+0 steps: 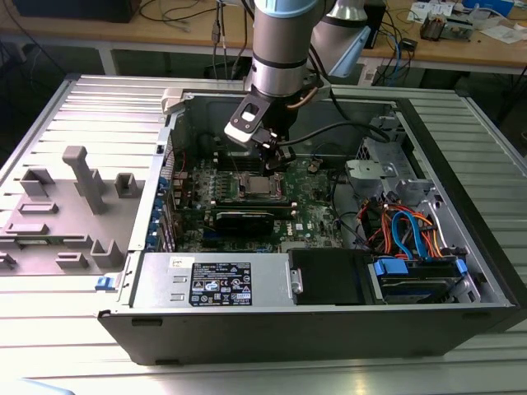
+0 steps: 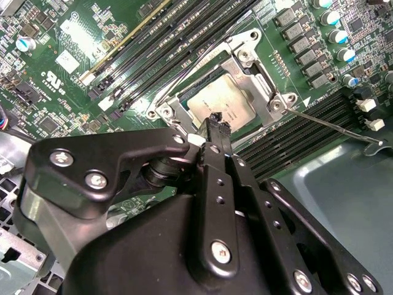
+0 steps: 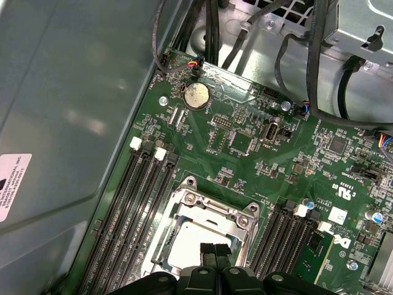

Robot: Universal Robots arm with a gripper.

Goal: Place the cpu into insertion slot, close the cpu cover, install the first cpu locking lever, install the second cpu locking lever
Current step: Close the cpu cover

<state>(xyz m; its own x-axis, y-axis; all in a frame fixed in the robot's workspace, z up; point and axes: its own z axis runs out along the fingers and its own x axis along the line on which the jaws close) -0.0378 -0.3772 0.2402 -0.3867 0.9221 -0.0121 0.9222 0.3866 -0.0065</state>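
The cpu (image 2: 222, 104), a silver-grey square chip, sits in the insertion slot (image 1: 262, 186) on the green board. The cpu cover (image 3: 209, 210), a metal frame with a square cut-out, lies flat around the chip. One thin locking lever (image 2: 331, 126) sticks out sideways over the memory slots. A second thin rod (image 2: 196, 64) runs along the socket's opposite side. My gripper (image 3: 215, 251) hovers just above the socket's edge, fingertips pressed together with nothing between them. The gripper (image 1: 276, 158) also appears in the exterior view, over the socket inside the open case.
Long memory slots (image 3: 138, 203) flank the socket. A black card (image 1: 247, 218) lies in front of it, with the power supply (image 1: 214, 280) nearer still. Blue and orange cables (image 1: 412, 230) fill the exterior view's right. A grey fixture (image 1: 74, 197) stands outside the case.
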